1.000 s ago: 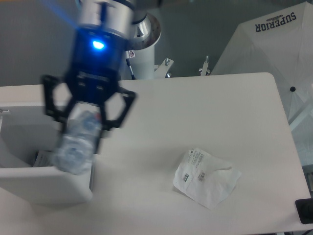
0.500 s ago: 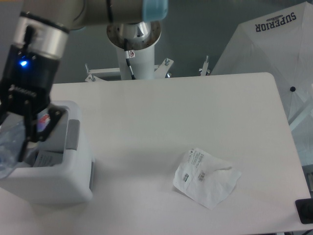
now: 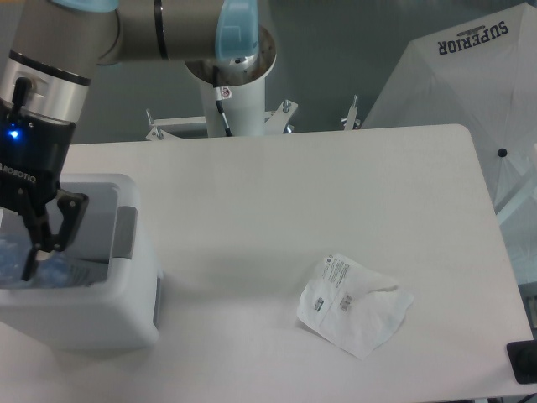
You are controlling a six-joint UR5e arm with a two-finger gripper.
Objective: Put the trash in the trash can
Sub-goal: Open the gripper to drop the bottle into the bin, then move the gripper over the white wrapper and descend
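Note:
The trash can (image 3: pixel 84 315), a boxy white bin with a grey handle panel, stands at the table's left edge. My gripper (image 3: pixel 21 270) reaches down into its open top, partly cut off by the left edge of the frame. Its dark fingers (image 3: pixel 52 235) still look closed around the crushed clear bluish bottle (image 3: pixel 8 250), which sits low inside the bin's mouth. The crumpled white wrapper (image 3: pixel 352 302) with small black print lies flat on the table, right of centre and far from the gripper.
The arm's white base post (image 3: pixel 235 92) stands behind the table's back edge. A white umbrella-like cover (image 3: pixel 470 92) rises at the right. A small black object (image 3: pixel 524 361) sits at the lower right corner.
The gripper carried the bottle leftward from in front of the bin to over it, then lowered it into the opening. The wrapper has not moved.

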